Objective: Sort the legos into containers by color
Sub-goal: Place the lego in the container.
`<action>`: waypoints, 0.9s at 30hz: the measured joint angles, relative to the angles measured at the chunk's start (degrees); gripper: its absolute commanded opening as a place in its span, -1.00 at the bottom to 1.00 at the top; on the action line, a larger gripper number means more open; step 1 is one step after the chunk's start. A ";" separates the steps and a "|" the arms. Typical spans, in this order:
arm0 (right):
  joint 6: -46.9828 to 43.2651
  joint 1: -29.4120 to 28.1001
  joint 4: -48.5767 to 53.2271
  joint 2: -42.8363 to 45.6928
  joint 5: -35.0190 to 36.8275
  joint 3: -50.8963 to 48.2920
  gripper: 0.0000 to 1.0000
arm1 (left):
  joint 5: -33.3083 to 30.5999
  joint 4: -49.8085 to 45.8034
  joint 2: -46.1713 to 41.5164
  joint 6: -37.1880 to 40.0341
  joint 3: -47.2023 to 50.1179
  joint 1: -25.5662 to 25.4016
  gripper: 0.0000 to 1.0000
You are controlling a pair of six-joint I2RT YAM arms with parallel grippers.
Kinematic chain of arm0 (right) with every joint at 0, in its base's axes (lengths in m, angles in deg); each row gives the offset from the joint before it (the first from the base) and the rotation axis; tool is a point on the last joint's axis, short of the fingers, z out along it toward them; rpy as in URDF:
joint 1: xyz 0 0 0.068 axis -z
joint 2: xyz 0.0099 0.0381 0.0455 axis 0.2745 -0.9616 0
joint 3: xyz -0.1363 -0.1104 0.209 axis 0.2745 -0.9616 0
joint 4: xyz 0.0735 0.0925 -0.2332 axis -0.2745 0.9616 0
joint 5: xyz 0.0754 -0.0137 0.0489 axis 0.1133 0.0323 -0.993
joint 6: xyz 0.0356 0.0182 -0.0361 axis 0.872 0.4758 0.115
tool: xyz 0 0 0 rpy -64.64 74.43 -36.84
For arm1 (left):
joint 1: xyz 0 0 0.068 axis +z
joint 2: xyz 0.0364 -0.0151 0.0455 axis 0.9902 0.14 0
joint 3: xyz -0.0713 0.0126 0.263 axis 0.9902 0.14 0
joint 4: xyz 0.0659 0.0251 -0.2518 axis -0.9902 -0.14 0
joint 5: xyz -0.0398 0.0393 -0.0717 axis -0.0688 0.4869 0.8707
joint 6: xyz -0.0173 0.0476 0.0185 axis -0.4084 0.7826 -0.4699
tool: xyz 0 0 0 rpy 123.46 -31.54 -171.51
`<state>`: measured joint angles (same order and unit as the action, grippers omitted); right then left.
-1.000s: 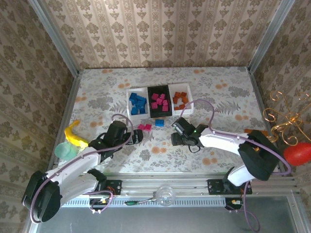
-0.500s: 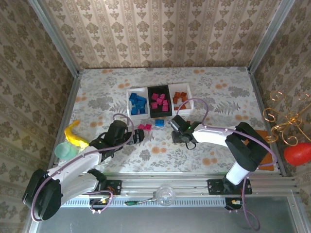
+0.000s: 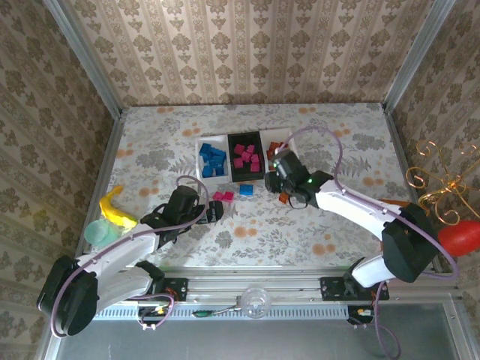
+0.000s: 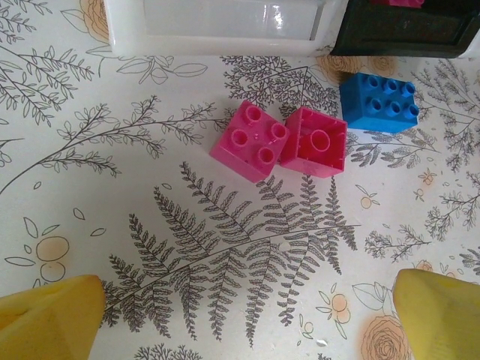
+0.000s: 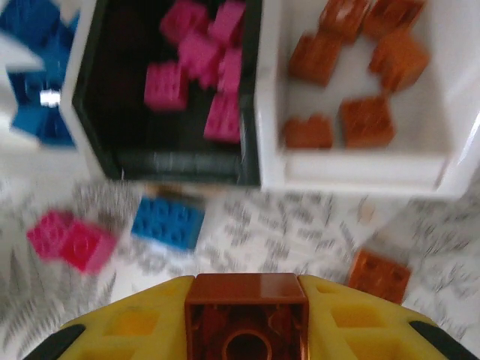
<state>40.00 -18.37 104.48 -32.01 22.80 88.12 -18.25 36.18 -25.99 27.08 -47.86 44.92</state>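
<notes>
Carrying an orange-brown brick [image 5: 246,304] clamped between its jaws, my right gripper [image 3: 280,171] has swung from mid-table up to the orange tray [image 5: 352,166]; release is due next. My left gripper [image 4: 247,315] hangs spread above two pink bricks [image 4: 251,140].

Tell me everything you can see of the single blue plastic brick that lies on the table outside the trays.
The loose blue plastic brick is a glossy rectangular block that lies flat with its round studs up, in two rows. It rests on the floral tablecloth, just in front of the black plastic tray, with a narrow strip of cloth between them. A magenta-pink brick lies close beside it; I cannot tell if their corners touch. Nothing grips it.
</notes>
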 measured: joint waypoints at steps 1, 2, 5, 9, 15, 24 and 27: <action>0.00 1.36 -0.15 -1.09 0.02 1.79 -0.29 | 0.09 0.07 0.09 0.00 0.00 0.00 1.00; -0.02 2.67 -0.50 -2.71 0.09 3.76 -0.29 | 0.13 0.04 0.11 0.00 0.00 0.00 1.00; -0.04 5.88 -0.70 -9.94 0.20 10.56 -0.30 | 0.33 0.00 0.04 0.00 -0.02 0.00 1.00; -0.17 8.76 0.61 -21.11 0.33 20.35 -0.28 | 0.35 -0.44 -0.83 0.00 -0.02 -0.04 1.00; -0.24 10.27 3.91 -29.27 0.31 27.65 0.50 | 0.31 -0.90 -3.52 0.00 -0.02 -0.04 1.00; 0.94 8.22 3.32 -20.33 -0.07 18.40 0.63 | 0.31 -0.87 -3.65 0.00 -0.02 -0.04 1.00; 3.06 6.16 2.73 -14.05 0.15 11.37 0.66 | 0.31 -0.61 -3.34 0.00 -0.02 -0.04 1.00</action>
<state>43.06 -12.21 107.21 -46.06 22.95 99.48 -17.94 35.57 -29.34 27.08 -47.88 44.87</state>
